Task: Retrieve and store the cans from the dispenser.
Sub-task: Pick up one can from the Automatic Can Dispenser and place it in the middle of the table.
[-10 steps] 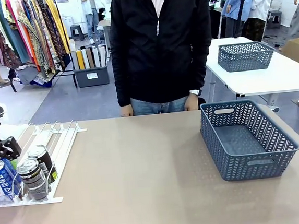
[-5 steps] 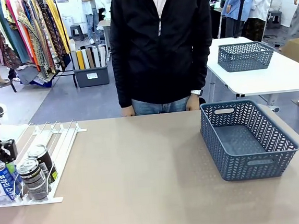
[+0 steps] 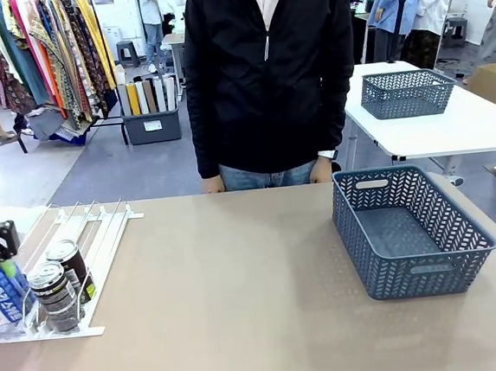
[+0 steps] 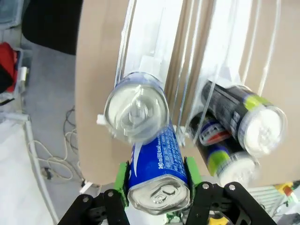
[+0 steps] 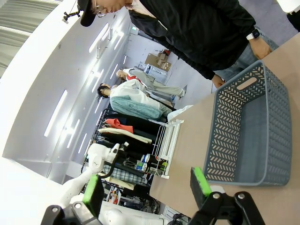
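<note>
the left gripper (image 4: pixel 157 178) is clamped on a blue can (image 4: pixel 157 157), green pads pressed on its two sides at the bottom centre of the left wrist view; the can's long axis runs roughly along the fingers, silver top toward the camera, base pointing up the frame at the dispenser (image 4: pixel 154 42); in the front view the can sits tilted at the far left edge, just beside two dark cans (image 3: pixel 56 298) at the rack's near end; the blue-grey basket (image 3: pixel 430 278), probably the store, lies well apart at centre right, so the carry likely crosses the table; the right gripper (image 5: pixel 146 187) stands open, nothing between its pads
</note>
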`<action>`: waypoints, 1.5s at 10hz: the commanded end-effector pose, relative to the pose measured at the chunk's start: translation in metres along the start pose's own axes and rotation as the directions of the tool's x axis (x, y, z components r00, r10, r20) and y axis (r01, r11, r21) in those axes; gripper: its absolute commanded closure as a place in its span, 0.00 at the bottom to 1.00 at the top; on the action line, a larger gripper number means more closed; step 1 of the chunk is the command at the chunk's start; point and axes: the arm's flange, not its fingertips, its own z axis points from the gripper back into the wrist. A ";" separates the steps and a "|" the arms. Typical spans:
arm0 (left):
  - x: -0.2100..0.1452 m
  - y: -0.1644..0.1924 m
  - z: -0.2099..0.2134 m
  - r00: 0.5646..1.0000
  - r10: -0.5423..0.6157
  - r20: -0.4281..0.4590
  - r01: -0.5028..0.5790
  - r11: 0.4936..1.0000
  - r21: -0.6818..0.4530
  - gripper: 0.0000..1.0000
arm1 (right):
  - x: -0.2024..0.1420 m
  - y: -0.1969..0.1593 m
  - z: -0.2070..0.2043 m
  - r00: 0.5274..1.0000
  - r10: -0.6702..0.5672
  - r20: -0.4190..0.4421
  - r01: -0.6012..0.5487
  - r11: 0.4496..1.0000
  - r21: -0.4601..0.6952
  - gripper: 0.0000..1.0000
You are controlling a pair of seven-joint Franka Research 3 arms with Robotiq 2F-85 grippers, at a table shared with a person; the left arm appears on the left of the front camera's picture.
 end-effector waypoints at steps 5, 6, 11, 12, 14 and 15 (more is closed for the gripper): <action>-0.109 0.038 0.167 0.941 -0.118 0.318 0.144 0.988 -0.059 1.00 | 0.005 0.004 -0.001 1.000 0.010 0.019 -0.010 1.000 0.017 0.00; -0.124 0.051 0.171 0.933 -0.068 0.353 0.103 0.991 -0.083 1.00 | 0.005 0.004 -0.001 1.000 0.010 0.019 -0.010 1.000 0.017 0.00; -0.129 0.051 0.179 0.943 -0.067 0.326 0.099 0.992 -0.083 1.00 | 0.005 0.004 -0.001 1.000 0.010 0.019 -0.010 1.000 0.017 0.00; -0.109 0.035 0.178 0.950 -0.026 0.312 0.086 0.980 -0.180 1.00 | 0.005 0.004 -0.001 1.000 0.010 0.019 -0.010 1.000 0.017 0.00; -0.059 -0.072 0.186 0.915 -0.156 0.371 0.227 0.962 -0.154 1.00 | 0.005 0.004 -0.001 1.000 0.010 0.019 -0.010 1.000 0.017 0.00; -0.029 -0.155 0.172 0.893 -0.291 0.344 0.345 0.933 -0.105 1.00 | 0.005 0.004 -0.001 1.000 0.010 0.019 -0.010 1.000 0.017 0.00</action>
